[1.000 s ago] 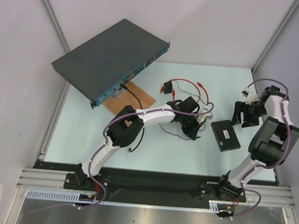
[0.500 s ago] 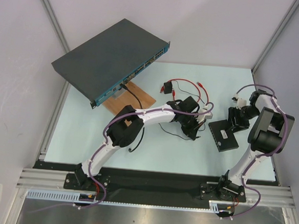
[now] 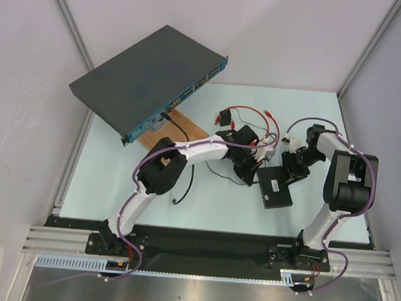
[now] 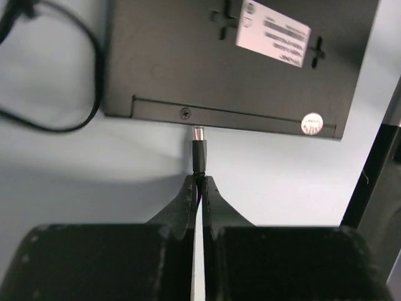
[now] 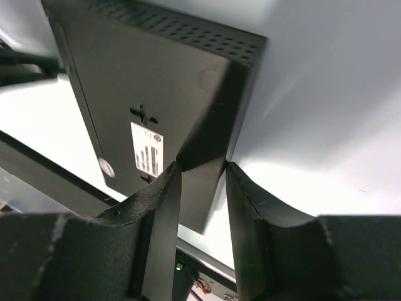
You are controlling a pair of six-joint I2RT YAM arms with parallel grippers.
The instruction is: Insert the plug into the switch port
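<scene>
Along the near side edge [image 4: 250,122] of the small flat black rectangular box [image 4: 232,63] with its white label [image 4: 272,31], we are right at the moment of truth: the left gripper [image 4: 198,182] has its fingers pressed together on the plug [image 4: 198,157], a slim dark connector with a silver tip, pinching it by its rear so the nose points straight at the box. That tip meets the edge where the switch port [image 4: 198,129] should sit, though the opening itself is too small to make out, and with silver showing I judge the plug is at the mouth, not seated. On the far side of the box, the right gripper [image 5: 202,194] straddles a corner, its fingers [image 5: 164,213] looking snug against both faces, and that is the clever bit: the hold looks meant to brace the box so a push from the plug cannot slide it away. From above, the box [image 3: 275,188] lies between the two grippers, with a thin black cable [image 4: 69,119] looped just beside it, clear of the plug's line. Next comes a straight, gentle push; any tilt risks jamming the tip.
</scene>
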